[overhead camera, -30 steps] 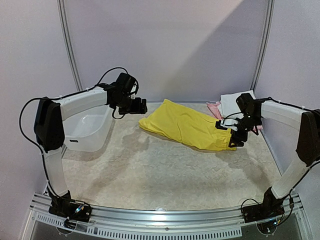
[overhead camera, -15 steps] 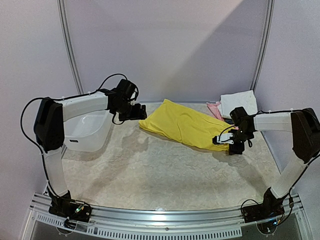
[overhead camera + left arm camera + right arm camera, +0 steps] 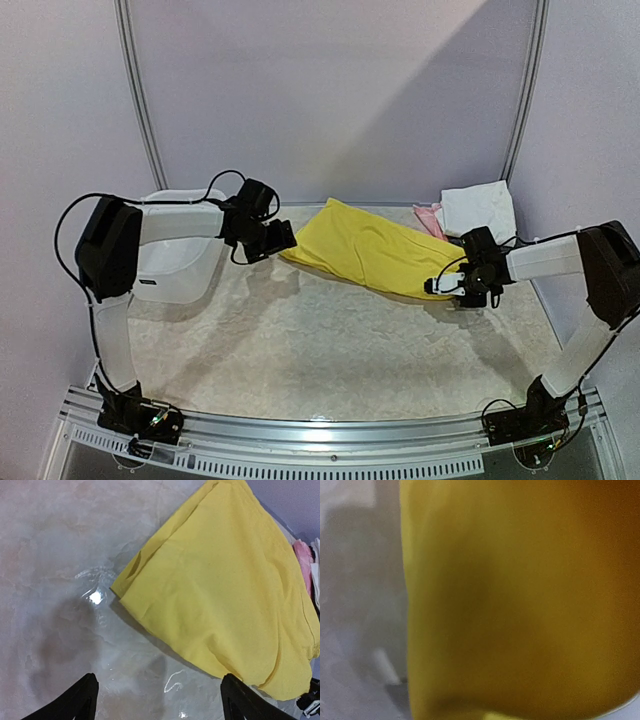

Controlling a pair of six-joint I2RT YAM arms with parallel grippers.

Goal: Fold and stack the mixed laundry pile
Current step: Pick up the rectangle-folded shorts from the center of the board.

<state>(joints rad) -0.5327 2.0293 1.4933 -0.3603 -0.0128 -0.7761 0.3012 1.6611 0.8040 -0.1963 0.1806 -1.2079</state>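
The yellow shorts [image 3: 370,250] lie spread flat on the table, running from back centre to the right. Behind them at the back right sits a folded white T-shirt [image 3: 478,208]. My left gripper [image 3: 283,237] hovers open just left of the shorts' left corner [image 3: 130,582], nothing between its fingers [image 3: 82,697]. My right gripper [image 3: 462,287] is down low on the shorts' right corner. Yellow cloth [image 3: 520,605] fills the right wrist view up close and hides the fingers, so how the jaws stand does not show.
A white plastic basket [image 3: 175,262] stands at the left under my left arm. A pink cloth [image 3: 428,218] lies between the shorts and the T-shirt. The enclosure's walls and poles close in the back and sides.
My right gripper has dropped down onto the shorts' right corner. My left gripper has come slightly lower and closer to the shorts' left corner.
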